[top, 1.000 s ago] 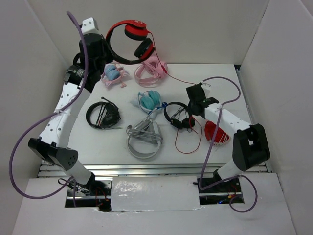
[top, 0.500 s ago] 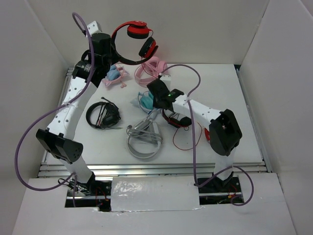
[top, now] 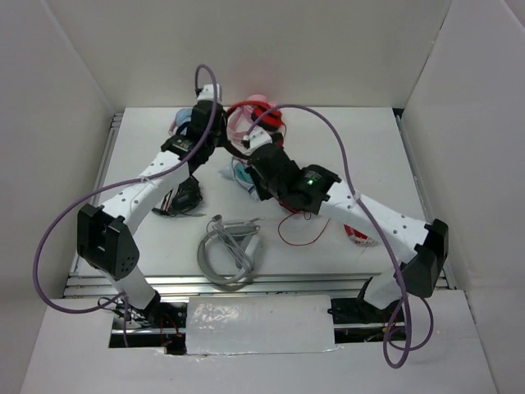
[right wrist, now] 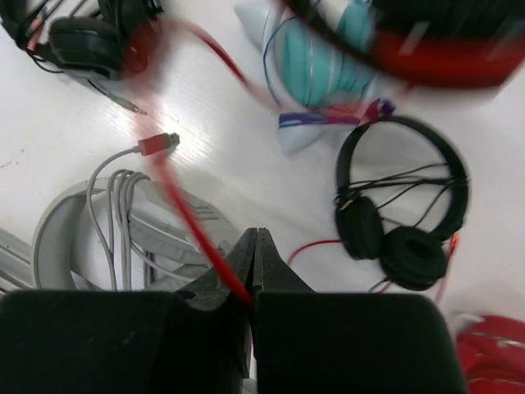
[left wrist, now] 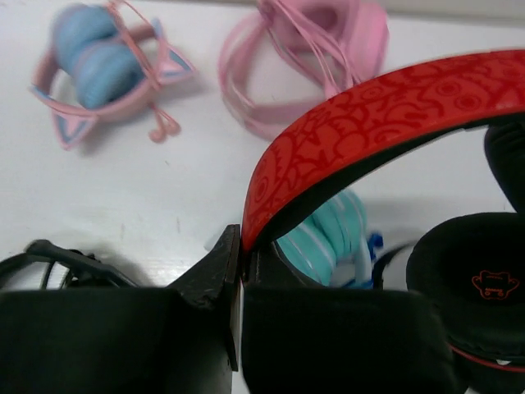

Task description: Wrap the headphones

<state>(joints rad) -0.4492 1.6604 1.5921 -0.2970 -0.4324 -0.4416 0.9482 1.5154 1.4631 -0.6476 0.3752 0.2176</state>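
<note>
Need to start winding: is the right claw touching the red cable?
Touching. The right wrist view shows the red cable running straight into the shut right claw, pinched there.

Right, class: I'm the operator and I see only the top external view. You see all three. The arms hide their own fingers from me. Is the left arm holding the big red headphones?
Observer: Yes. In the left wrist view, the left fingers are shut on the red patterned headband of the headphones.
Operator: And the right arm?
Observer: The right fingers are pinched on the thin red cable.
Operator: Where does that cable run?
Observer: Up and to the left, blurred, crossing in front of the grey headphones. I cannot tell whether it touches them.
</note>
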